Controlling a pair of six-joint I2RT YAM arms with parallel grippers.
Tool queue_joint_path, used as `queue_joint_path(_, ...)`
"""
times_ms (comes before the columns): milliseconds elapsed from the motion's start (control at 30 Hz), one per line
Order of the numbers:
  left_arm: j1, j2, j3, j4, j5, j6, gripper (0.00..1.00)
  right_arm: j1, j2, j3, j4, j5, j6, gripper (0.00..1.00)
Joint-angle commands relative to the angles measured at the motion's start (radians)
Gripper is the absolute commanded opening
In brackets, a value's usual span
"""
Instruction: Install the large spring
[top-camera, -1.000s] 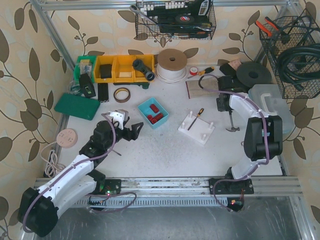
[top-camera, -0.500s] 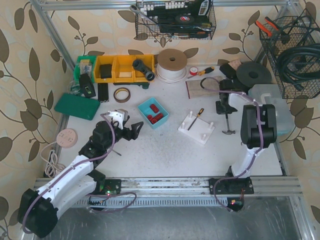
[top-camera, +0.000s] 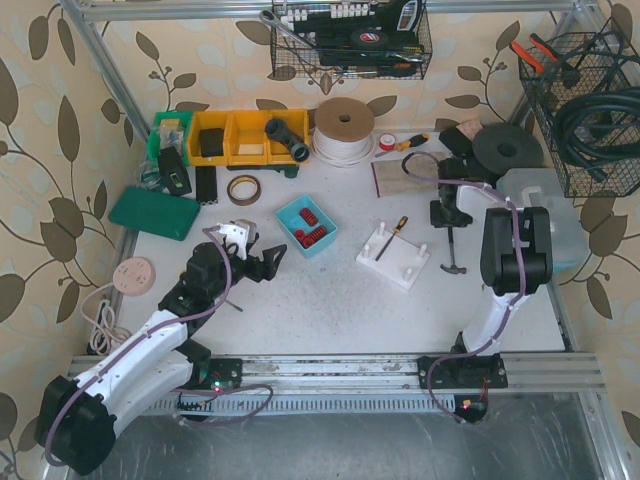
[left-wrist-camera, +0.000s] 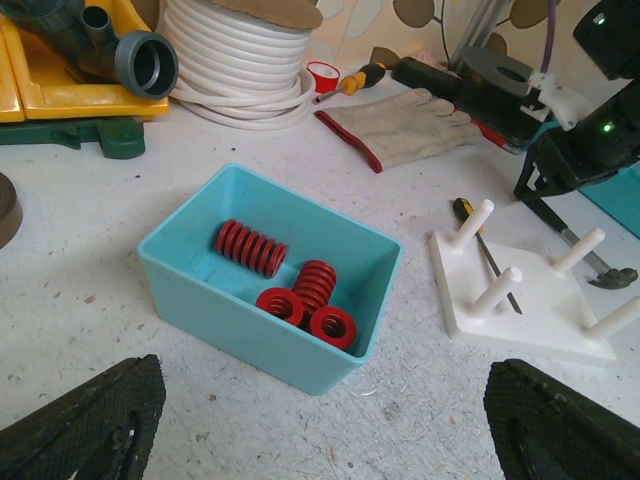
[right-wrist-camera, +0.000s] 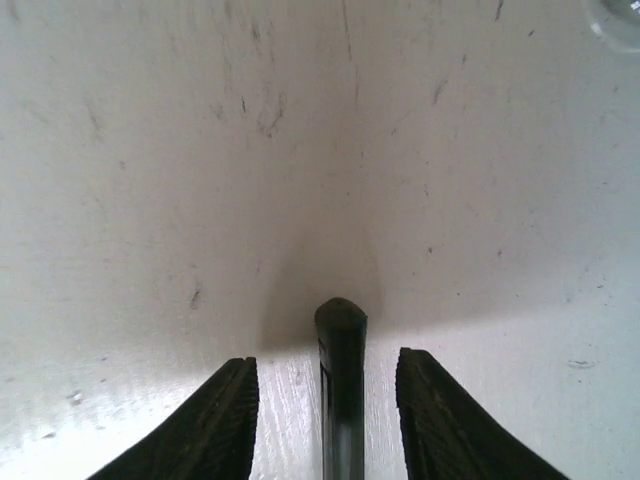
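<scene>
Several red springs (left-wrist-camera: 250, 247) lie in a light blue bin (left-wrist-camera: 200, 290), also in the top view (top-camera: 290, 213). A white peg board (top-camera: 388, 262) with four pegs lies to the right of the bin, and a screwdriver (top-camera: 391, 236) rests across it. The board also shows in the left wrist view (left-wrist-camera: 530, 325). My left gripper (top-camera: 256, 262) is open and empty, just left of the bin and near it. My right gripper (top-camera: 447, 214) is open right of the board. Its fingers (right-wrist-camera: 215, 420) straddle the dark handle (right-wrist-camera: 340, 340) of a hammer (top-camera: 452, 255) lying on the table, without touching it.
Yellow bins (top-camera: 245, 135), a white hose coil (top-camera: 344, 130), a glove (top-camera: 392, 175) and a tape roll (top-camera: 243, 189) line the back. A green case (top-camera: 155, 213) lies far left. A clear box (top-camera: 545, 205) stands right of the right arm. Wire baskets hang above.
My right arm has folded more upright and its gripper has shifted slightly. The hammer's head has slid a little left and nearer. My left arm has not moved.
</scene>
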Motion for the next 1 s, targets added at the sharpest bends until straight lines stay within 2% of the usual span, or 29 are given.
queue_joint_path(0, -0.012, 0.001, 0.006, 0.03, -0.012, 0.016, 0.89, 0.002, -0.088, 0.007, -0.036, -0.049, 0.058, 0.42)
queue_joint_path(133, -0.011, -0.011, 0.006, 0.021, -0.021, 0.016, 0.9, 0.006, -0.142, 0.011, -0.064, -0.078, 0.131, 0.42)
queue_joint_path(367, -0.012, -0.012, 0.013, 0.008, -0.027, 0.017, 0.9, 0.054, -0.189, 0.012, -0.1, -0.13, 0.4, 0.38)
queue_joint_path(533, -0.012, -0.014, 0.013, 0.003, -0.032, 0.017, 0.9, 0.067, -0.175, -0.006, -0.079, -0.265, 0.621, 0.34)
queue_joint_path(667, -0.012, -0.026, 0.009, 0.0, -0.034, 0.017, 0.9, 0.125, -0.154, 0.005, -0.056, -0.213, 0.748, 0.33)
queue_joint_path(767, -0.012, -0.031, 0.01, -0.004, -0.033, 0.019, 0.9, 0.171, -0.113, 0.055, -0.101, -0.152, 0.815, 0.36)
queue_joint_path(967, -0.013, -0.029, 0.017, -0.011, -0.036, 0.022, 0.91, 0.196, -0.022, 0.1, -0.127, -0.157, 0.944, 0.37)
